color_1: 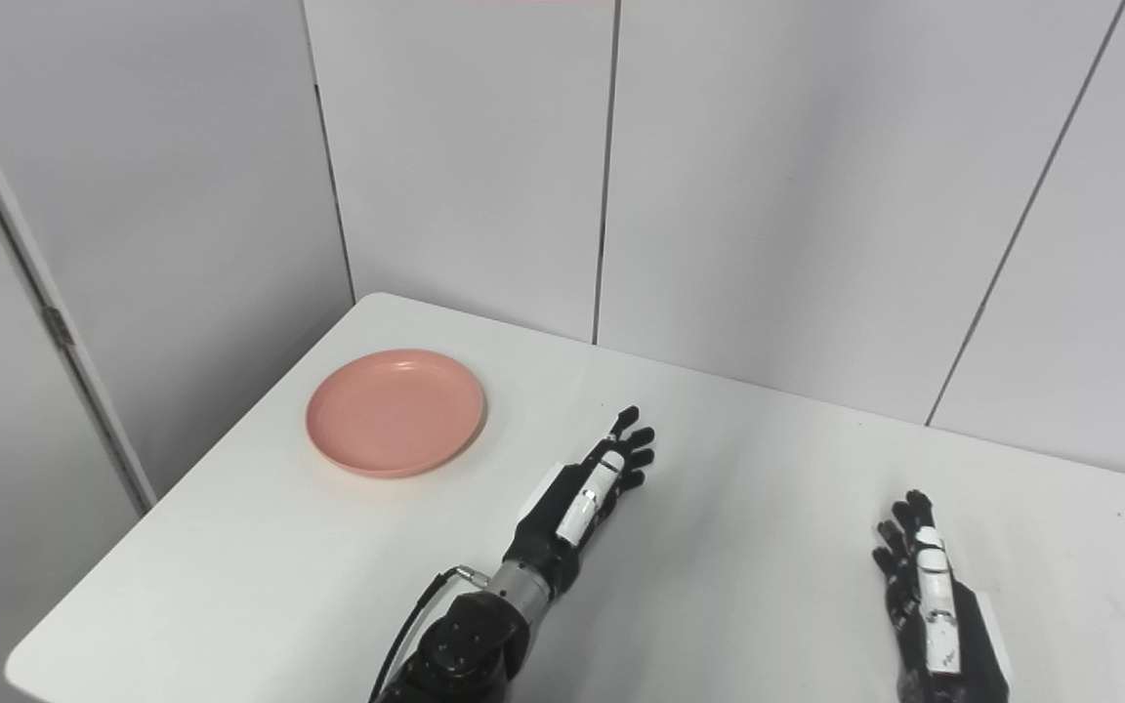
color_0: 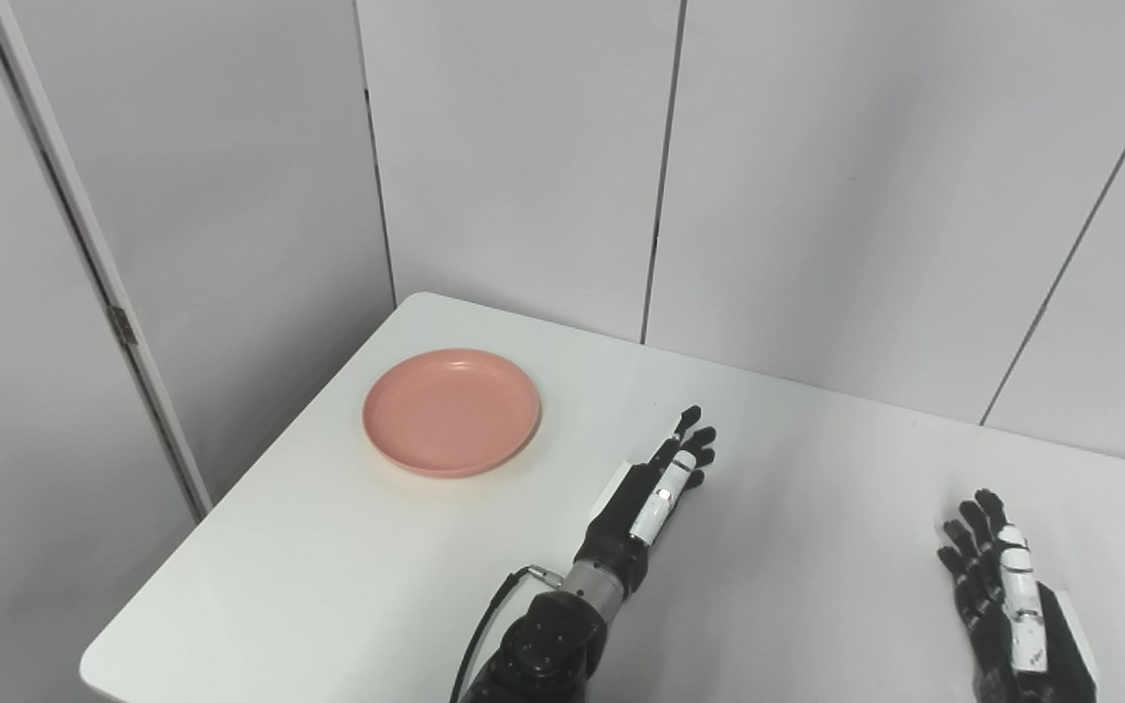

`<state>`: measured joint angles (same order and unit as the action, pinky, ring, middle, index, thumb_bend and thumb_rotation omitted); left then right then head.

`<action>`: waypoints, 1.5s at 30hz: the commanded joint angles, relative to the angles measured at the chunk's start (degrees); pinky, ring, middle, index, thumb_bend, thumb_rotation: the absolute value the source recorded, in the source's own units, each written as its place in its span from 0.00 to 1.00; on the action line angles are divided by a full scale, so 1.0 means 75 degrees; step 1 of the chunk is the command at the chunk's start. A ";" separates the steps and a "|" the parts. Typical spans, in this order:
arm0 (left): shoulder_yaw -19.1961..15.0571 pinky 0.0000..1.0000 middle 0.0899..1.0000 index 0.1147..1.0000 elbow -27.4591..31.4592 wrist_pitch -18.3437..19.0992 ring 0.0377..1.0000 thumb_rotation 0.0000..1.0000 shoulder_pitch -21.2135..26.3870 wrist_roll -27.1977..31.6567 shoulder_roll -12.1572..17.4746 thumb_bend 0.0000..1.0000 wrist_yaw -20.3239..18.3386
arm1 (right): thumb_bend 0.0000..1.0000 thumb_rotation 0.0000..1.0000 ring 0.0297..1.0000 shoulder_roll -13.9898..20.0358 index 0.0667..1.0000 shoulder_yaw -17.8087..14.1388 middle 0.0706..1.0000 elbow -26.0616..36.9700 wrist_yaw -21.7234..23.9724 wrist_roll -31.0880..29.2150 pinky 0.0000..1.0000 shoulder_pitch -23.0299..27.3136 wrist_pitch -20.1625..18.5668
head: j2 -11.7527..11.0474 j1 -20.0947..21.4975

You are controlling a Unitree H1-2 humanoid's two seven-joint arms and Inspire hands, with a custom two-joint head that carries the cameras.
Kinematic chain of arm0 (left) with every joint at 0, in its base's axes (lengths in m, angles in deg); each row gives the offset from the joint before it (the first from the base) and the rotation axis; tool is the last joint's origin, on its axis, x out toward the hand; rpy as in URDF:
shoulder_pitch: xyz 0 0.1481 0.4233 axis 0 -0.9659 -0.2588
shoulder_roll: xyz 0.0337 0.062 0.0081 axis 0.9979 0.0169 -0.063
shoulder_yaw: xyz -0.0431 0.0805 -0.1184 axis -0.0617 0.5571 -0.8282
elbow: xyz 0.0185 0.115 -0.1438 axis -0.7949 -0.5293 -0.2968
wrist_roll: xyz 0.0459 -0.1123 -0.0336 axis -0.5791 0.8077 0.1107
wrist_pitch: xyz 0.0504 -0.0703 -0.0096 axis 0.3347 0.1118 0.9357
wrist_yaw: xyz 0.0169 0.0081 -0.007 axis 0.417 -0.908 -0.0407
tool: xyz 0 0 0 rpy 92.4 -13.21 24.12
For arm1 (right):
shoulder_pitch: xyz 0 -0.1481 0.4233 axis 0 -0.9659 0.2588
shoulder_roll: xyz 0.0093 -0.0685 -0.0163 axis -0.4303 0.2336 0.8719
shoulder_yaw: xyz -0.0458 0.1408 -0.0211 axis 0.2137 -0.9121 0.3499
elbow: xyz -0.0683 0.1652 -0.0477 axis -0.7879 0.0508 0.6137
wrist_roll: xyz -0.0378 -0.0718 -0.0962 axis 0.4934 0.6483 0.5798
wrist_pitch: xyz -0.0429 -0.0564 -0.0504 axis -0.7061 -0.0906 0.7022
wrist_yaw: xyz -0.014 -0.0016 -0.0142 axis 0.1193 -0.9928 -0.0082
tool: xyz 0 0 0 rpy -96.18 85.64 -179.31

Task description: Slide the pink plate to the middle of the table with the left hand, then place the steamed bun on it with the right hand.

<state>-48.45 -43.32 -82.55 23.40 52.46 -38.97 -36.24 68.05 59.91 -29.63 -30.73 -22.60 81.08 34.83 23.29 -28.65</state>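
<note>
Fingers of the left hand [color_0: 655,488] extend loosely apart, empty (right hand [color_0: 1002,596] likewise, apparently). Pink plate [color_0: 451,411] sits near the table's [color_0: 797,508] far-left corner; probably light, rigid, slippery, best pushed at its rim. No bun is visible.

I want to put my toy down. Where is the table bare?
Bare spots: between the left hand and right hand, and along the near edge below the plate. The far left corner is crowded by the plate. No bun shows.
</note>
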 commanded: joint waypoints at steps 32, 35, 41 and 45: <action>-0.1549 0.87 0.89 0.89 0.5088 0.1855 0.88 1.00 0.0236 0.0861 0.0584 0.44 0.0607 | 0.09 1.00 1.00 0.0332 1.00 -0.0144 1.00 0.0162 0.0037 -0.0023 1.00 -0.0372 -0.0863 | 0.0157 -0.0332; -0.1797 0.89 0.90 0.90 0.5183 0.1855 0.89 1.00 0.0236 0.0989 0.0632 0.43 0.0764 | 0.08 1.00 1.00 0.0321 1.00 -0.0150 1.00 0.0159 0.0004 -0.0017 1.00 -0.0369 -0.0855 | 0.0156 -0.0338; -0.2425 0.88 0.89 0.90 0.5088 0.1570 0.89 1.00 0.0254 0.1234 0.0783 0.44 0.1118 | 0.08 1.00 1.00 0.0335 1.00 -0.0171 1.00 0.0202 -0.0017 -0.0030 1.00 -0.0384 -0.0913 | 0.0182 -0.0369; -0.2782 0.92 0.91 0.91 0.4997 0.1414 0.91 1.00 0.0251 0.1349 0.0963 0.46 0.1241 | 0.07 1.00 1.00 0.0338 1.00 -0.0185 1.00 0.0180 -0.0019 -0.0038 1.00 -0.0379 -0.0882 | 0.0201 -0.0384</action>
<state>-68.89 -6.41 -69.13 23.57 62.15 -33.10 -27.35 69.31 59.54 -27.04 -29.72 -23.41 80.44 32.31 24.70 -31.55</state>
